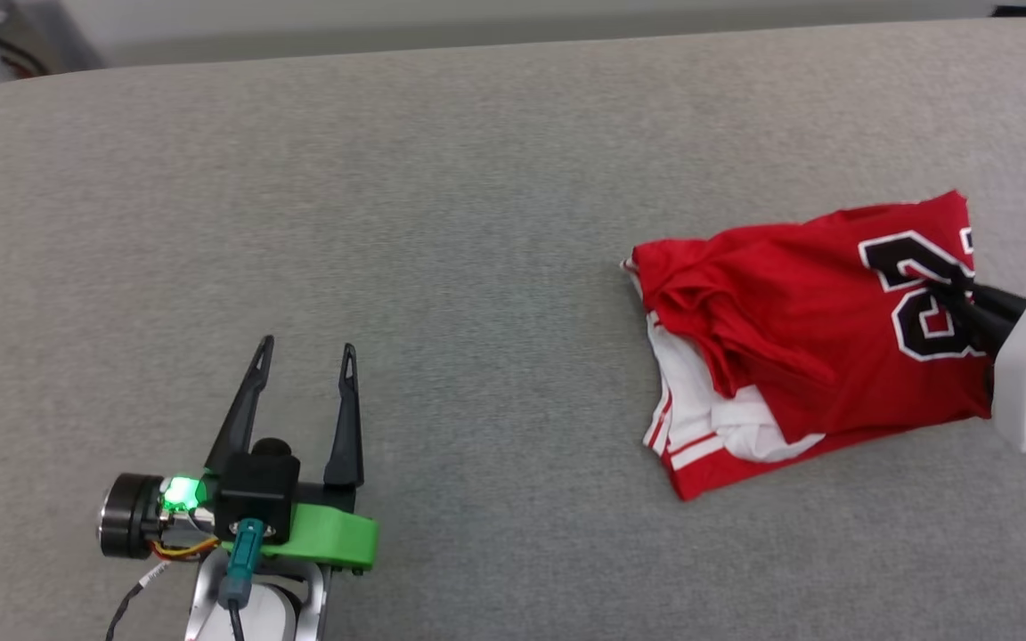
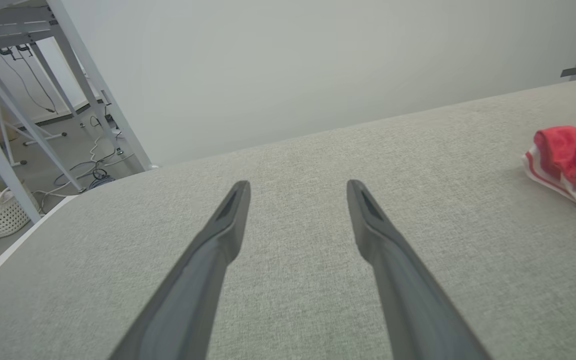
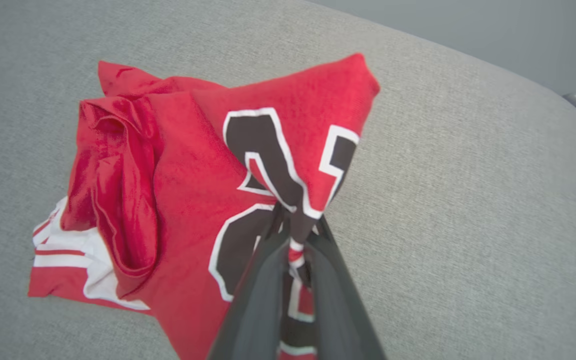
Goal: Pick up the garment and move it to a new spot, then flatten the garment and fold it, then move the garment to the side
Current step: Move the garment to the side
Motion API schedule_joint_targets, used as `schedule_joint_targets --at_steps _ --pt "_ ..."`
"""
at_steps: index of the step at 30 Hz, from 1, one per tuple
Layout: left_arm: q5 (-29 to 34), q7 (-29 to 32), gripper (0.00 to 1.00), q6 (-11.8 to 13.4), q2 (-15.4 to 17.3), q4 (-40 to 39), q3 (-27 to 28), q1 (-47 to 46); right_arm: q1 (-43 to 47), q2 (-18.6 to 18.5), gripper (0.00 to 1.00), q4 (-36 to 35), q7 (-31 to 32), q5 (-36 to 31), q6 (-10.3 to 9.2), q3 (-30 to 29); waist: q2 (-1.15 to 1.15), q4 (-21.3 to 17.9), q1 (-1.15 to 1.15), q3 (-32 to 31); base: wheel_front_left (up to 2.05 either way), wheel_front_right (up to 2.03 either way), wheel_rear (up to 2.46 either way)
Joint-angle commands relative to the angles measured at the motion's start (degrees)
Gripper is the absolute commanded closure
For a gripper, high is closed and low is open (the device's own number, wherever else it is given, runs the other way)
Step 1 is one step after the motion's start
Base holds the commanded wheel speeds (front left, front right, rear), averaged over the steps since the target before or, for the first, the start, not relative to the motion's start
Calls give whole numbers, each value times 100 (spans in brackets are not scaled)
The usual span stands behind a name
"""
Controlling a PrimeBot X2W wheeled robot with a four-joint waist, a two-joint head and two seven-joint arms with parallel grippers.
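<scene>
One grey padded surface (image 1: 477, 178), pictured from above. Bunched on its right side, the shirt (image 1: 789, 338), long axis running left to right, striped sleeve trim pointing left, printed number end to the right. Gripped at a fold of that number end by the right gripper (image 3: 298, 225), fingers closed tight, the nearer arm. Moving well apart at lower left, the left gripper (image 1: 306, 349), fingers spread wide, holding nothing. Number end already lifted off the surface.
</scene>
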Motion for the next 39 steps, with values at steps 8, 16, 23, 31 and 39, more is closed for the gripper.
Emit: schedule_joint_targets --at_steps 8,16,23,31,39 --pt "112 -34 0 35 199 -187 63 -342 -367 -99 100 115 -106 -318 -5 -306 0 -731 0 681 0 0 0" --pt "193 -34 0 6 380 -397 5 -656 -935 -569 100 1049 -271 -751 -5 -655 0 -593 0 1289 0 0 0" --pt "222 -34 0 108 518 -638 -14 -842 -1656 -716 100 2217 -422 -1293 -5 -1219 0 -449 0 1845 0 0 0" --pt "212 -34 0 189 591 -741 -69 -913 -2044 -656 100 2979 -542 -1749 -5 -1614 0 -382 0 1995 0 0 0" --pt "167 -34 0 269 614 -667 -133 -904 -2127 -435 0 3291 -859 -1846 -5 -1760 0 -335 0 1740 0 0 0"
